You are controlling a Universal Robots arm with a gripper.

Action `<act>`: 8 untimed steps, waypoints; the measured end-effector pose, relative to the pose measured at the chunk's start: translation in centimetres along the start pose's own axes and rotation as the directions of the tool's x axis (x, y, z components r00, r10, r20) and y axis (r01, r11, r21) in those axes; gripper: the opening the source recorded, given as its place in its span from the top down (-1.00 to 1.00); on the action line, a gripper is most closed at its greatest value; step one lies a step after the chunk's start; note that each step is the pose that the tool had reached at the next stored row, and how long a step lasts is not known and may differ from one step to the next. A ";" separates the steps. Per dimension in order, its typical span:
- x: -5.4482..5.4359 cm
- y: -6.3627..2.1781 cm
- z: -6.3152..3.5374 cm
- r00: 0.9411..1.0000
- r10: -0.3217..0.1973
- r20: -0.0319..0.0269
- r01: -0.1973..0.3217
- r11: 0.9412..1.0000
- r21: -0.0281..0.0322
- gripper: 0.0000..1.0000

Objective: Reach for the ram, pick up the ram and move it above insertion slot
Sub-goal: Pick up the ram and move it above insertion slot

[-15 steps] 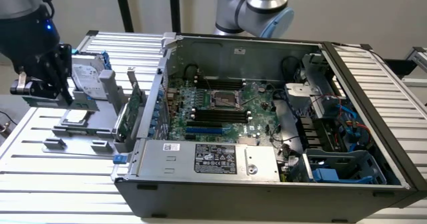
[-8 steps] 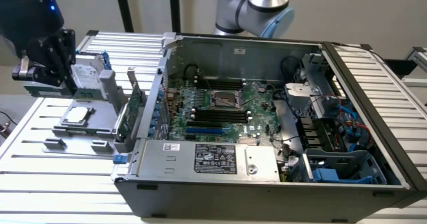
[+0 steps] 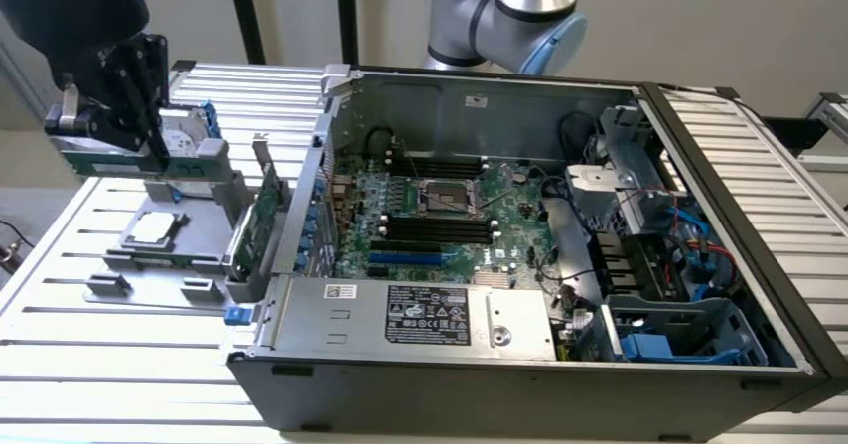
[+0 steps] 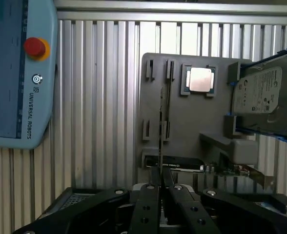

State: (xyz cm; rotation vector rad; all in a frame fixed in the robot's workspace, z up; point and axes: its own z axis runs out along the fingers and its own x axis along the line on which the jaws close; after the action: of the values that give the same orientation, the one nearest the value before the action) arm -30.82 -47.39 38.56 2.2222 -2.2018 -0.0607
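Note:
My gripper (image 3: 130,131) hangs at the exterior view's left, over the grey fixture (image 3: 173,265), with its black fingers (image 4: 151,195) shut on the ram (image 3: 95,158). The ram is a thin green stick held level above the fixture. In the wrist view the ram (image 4: 161,122) shows edge-on as a thin dark line running out from my gripper (image 4: 160,178) over the fixture (image 4: 182,122). The insertion slots (image 3: 438,230) are the long black sockets on the motherboard inside the open computer case (image 3: 530,365), well to the exterior view's right of the gripper.
On the fixture sit a processor chip (image 4: 200,79), a silver hard drive (image 4: 265,92) and a wider green expansion card (image 3: 265,216) standing on edge. A teach pendant (image 4: 16,73) lies on the slatted table (image 3: 133,365). The case wall (image 3: 312,186) stands between the fixture and the motherboard.

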 end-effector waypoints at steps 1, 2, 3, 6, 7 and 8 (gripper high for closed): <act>0.0 -0.31 -0.21 1.000 -0.001 0.001 0.001 1.000 0.000 0.73; 0.0 -0.60 -0.42 1.000 -0.003 0.002 0.003 1.000 0.000 0.73; 0.0 -0.89 -0.63 1.000 -0.004 0.003 0.004 1.000 0.000 0.73; 0.0 -1.82 -1.18 1.000 -0.008 0.005 0.008 1.000 0.000 0.73; 0.0 -2.13 -1.34 1.000 -0.009 0.006 0.009 1.000 0.000 0.73; 0.0 -2.45 -1.47 1.000 -0.011 0.006 0.011 1.000 0.000 0.73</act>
State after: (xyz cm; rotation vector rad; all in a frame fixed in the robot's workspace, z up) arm -28.31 -47.38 39.94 2.2368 -2.1932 -0.0680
